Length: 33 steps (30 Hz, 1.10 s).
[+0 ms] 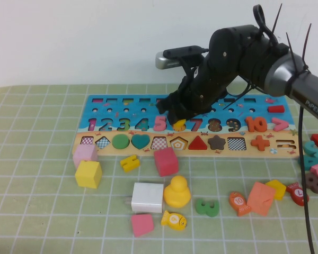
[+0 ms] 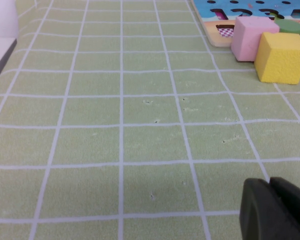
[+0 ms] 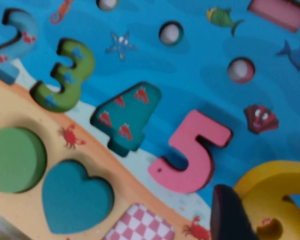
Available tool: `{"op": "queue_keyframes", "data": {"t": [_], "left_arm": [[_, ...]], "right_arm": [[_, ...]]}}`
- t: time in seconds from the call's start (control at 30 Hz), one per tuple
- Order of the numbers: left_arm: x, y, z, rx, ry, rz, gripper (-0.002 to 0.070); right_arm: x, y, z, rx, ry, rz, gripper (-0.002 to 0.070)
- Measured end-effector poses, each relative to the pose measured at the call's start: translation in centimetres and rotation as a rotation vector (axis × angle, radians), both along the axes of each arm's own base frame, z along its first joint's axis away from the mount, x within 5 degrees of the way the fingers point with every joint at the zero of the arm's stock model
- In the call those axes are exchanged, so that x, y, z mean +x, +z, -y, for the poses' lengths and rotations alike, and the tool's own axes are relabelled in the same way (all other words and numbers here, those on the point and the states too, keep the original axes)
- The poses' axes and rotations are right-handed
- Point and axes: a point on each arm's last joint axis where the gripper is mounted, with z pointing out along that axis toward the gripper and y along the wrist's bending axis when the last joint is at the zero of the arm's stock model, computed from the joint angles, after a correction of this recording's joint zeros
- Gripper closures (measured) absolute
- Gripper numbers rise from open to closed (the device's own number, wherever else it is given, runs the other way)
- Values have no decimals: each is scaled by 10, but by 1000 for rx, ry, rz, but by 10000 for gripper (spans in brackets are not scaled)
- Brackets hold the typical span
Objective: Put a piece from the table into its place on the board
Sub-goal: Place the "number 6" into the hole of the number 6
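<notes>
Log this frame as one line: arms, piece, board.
right gripper: over board, holding yellow 6 beside pink 5 | left gripper: low over mat, away from board

- right claw (image 1: 176, 117) over board (image 1: 111, 112), on numeral 6 (image 1: 179, 125), between 5 (image 1: 159, 123) and 7 (image 1: 196, 125)
- cube (image 1: 166, 161), duck (image 1: 177, 192) on counter (image 1: 42, 211) in front of claw
- left claw (image 2: 275, 210) low over counter, well left of board

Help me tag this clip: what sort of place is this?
Probably a robot test bench set up with toys: a gridded green mat, a number puzzle board, loose blocks. The right gripper hangs over the board at the yellow 6; the left gripper sits low over the mat.
</notes>
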Motion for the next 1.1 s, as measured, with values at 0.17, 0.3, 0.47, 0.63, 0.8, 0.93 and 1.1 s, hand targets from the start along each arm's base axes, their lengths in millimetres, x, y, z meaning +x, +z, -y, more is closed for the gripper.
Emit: {"op": "queue_keyframes", "data": {"t": [0.17, 0.3, 0.47, 0.63, 0.8, 0.93, 1.1], "left_arm": [[0, 0, 0, 0, 0, 0, 677], [0, 0, 0, 0, 0, 0, 677], [0, 0, 0, 0, 0, 0, 677], [0, 0, 0, 0, 0, 0, 677], [0, 0, 0, 0, 0, 0, 677], [0, 0, 0, 0, 0, 0, 677], [0, 0, 0, 0, 0, 0, 677]], "right_arm": [[3, 0, -1, 14, -5, 25, 393], [5, -7, -2, 10, -6, 18, 393], [5, -13, -3, 2, -3, 0, 393], [4, -13, -4, 0, -1, -4, 393], [4, -13, -4, -3, 0, -4, 393], [3, -13, -4, -8, 3, -6, 393], [3, -13, -1, -43, 9, -5, 393]]}}
